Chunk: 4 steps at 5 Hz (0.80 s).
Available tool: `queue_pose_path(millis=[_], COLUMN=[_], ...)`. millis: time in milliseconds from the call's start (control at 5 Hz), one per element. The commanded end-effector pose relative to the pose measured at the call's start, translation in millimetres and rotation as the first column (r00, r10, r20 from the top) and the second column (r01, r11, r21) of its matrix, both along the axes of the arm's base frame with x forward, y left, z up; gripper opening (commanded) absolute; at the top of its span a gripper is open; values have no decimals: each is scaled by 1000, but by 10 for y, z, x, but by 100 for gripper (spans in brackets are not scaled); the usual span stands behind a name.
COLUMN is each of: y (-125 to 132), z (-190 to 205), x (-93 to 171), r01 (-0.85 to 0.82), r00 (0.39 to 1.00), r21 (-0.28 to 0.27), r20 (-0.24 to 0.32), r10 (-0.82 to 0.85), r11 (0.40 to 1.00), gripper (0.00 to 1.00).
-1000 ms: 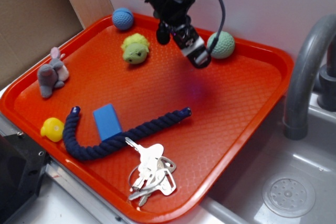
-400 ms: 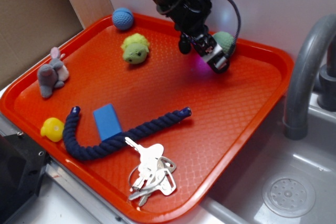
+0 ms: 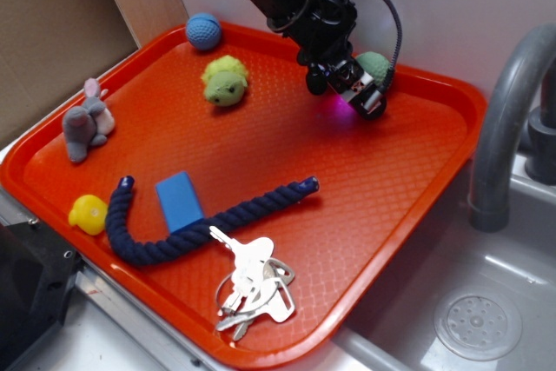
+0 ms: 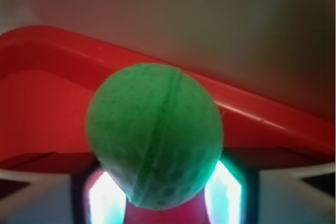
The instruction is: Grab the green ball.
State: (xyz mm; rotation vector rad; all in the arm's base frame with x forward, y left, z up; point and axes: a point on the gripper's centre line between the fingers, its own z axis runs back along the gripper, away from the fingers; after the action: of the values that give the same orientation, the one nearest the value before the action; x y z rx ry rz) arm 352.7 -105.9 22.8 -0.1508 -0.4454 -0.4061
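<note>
The green ball (image 3: 376, 64) is a pale green dimpled ball at the back right of the orange tray (image 3: 391, 180), near the rim. My gripper (image 3: 346, 93) is low in front of it, open, with a finger on each side of the ball's near part. In the wrist view the ball (image 4: 155, 129) fills the middle, its lower part between my two lit fingers (image 4: 107, 198); the gripper (image 4: 164, 199) shows only at the bottom edge. I cannot tell whether the fingers touch the ball.
On the tray are a blue ball (image 3: 202, 30), a yellow-green plush (image 3: 224, 81), a grey plush mouse (image 3: 84, 123), a yellow duck (image 3: 87, 213), a blue block (image 3: 178, 201), a navy rope (image 3: 226, 215) and keys (image 3: 252, 288). A grey faucet (image 3: 508, 110) and sink (image 3: 469, 319) are to the right.
My gripper has moved right and down towards the back of the tray, and the green ball now lies between its open fingers. The other things have not moved.
</note>
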Motion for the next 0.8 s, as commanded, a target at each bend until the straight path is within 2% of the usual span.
queue_pose_path(millis=[0,400,600], y=[-70,172,461], z=[327,954,1398], x=[141,-54,-402], r01=[50,41,-42], r00=[993,982,997], r21=[39,62,48], r20=[106,183,64], r10=[-54,-52,39], r11=[998,997,998], gripper=[0,0,0])
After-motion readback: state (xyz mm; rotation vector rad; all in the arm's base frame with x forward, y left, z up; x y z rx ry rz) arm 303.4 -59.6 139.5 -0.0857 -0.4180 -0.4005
